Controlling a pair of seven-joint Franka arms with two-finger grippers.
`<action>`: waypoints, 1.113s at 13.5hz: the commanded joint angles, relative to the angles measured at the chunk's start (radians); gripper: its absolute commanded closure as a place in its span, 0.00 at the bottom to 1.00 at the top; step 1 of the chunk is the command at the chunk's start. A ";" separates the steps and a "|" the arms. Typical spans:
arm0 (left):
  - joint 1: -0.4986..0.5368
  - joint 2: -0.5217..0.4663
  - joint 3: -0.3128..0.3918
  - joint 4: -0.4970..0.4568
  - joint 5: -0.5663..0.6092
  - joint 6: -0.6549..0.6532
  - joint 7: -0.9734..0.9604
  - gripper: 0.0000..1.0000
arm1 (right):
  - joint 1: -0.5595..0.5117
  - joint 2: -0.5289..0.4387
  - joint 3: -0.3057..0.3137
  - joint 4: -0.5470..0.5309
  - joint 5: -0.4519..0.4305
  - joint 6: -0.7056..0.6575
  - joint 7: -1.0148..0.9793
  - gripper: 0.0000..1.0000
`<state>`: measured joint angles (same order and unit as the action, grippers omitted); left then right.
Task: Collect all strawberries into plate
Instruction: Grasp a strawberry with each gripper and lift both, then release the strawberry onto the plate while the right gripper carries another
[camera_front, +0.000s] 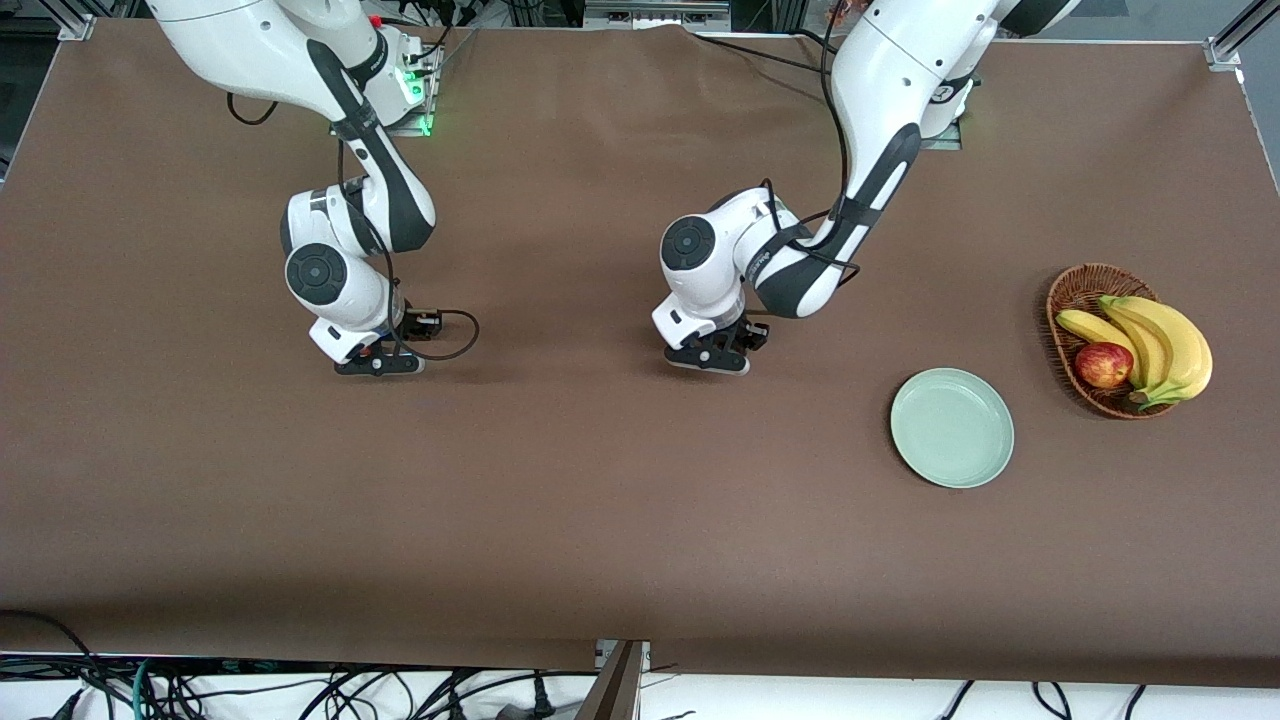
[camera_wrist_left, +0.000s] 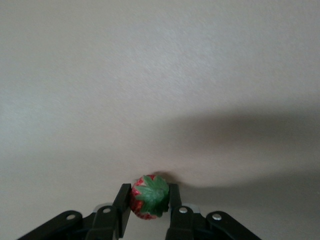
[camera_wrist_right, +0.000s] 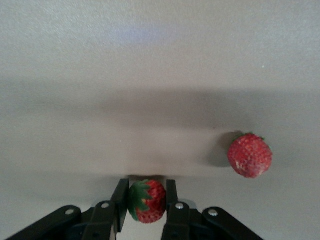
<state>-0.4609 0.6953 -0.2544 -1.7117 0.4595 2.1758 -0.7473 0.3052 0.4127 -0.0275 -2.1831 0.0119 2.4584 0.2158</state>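
We have both claws down at the bench (camera_front: 560, 520), each clamped on a strawberry. The left claw (camera_front: 712, 358) sits near the middle of the bench, and its wrist view shows the fingers (camera_wrist_left: 122, 202) pressed to either side of a berry (camera_wrist_left: 148, 197) with its green top facing the camera. The right claw (camera_front: 380, 362) is low toward the right arm's end of the bench, and its wrist view shows it closed on a second strawberry (camera_wrist_right: 147, 201). A third strawberry (camera_wrist_right: 250, 155) lies loose on the bench just beside that claw; we cannot find it in the front view.

The mint-green plate (camera_front: 985, 470) sits empty toward the left arm's end of the bench, nearer to the front camera than either claw, with the wicker basket (camera_front: 1070, 290) of bananas (camera_front: 1160, 345) and an apple (camera_front: 1103, 364) beside it.

We judge the step in hand to be the grasp itself, with nothing delivered yet. Next we would lift both berries clear and carry them over the plate, the left claw having much the shorter trip. The right arm's path crosses the middle of the bench, so we would stagger the two arms. The loose berry calls for a further trip.
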 joint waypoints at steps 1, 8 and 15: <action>0.057 -0.068 -0.014 -0.011 0.007 -0.092 0.156 1.00 | 0.005 -0.029 0.005 0.015 0.007 0.001 -0.013 0.82; 0.330 -0.154 -0.017 -0.009 -0.205 -0.129 0.923 1.00 | 0.011 0.090 0.153 0.247 0.013 -0.001 0.227 0.82; 0.609 -0.125 -0.019 0.001 -0.312 -0.114 1.589 1.00 | 0.191 0.362 0.264 0.668 0.007 0.007 0.727 0.82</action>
<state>0.0948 0.5642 -0.2561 -1.7066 0.1787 2.0592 0.7256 0.4347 0.6752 0.2368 -1.6570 0.0172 2.4689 0.8499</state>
